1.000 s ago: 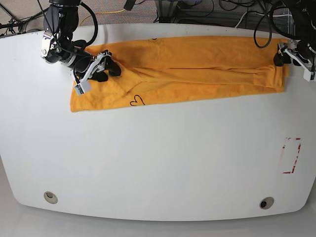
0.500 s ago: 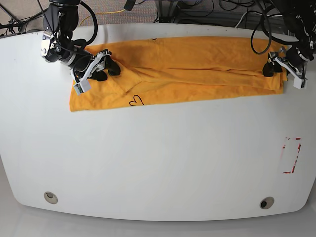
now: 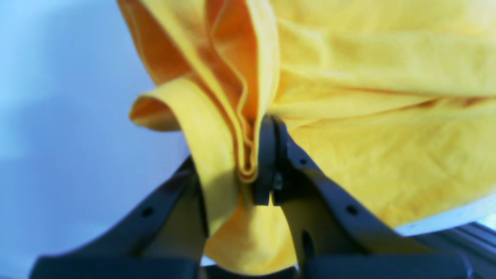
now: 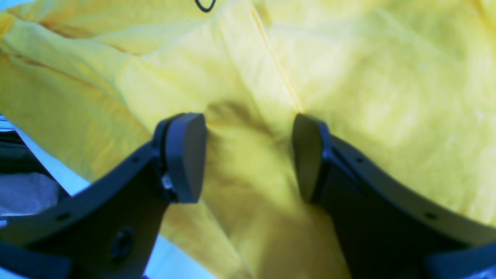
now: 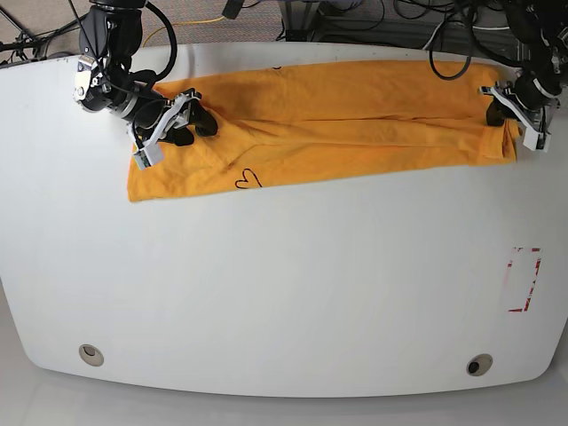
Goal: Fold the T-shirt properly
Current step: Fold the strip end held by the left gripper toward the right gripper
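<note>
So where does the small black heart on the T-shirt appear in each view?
Base: the heart lies near the T-shirt's front edge, toward the left.
Right wrist: only its lower part shows at the top edge, above the right tool.
Left wrist: not in view.
Shared landmark: the white table.

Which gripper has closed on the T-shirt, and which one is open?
The left gripper is shut, pinching a bunched edge of the T-shirt. The right gripper rests on the cloth with jaws apart, gripping nothing.
</note>
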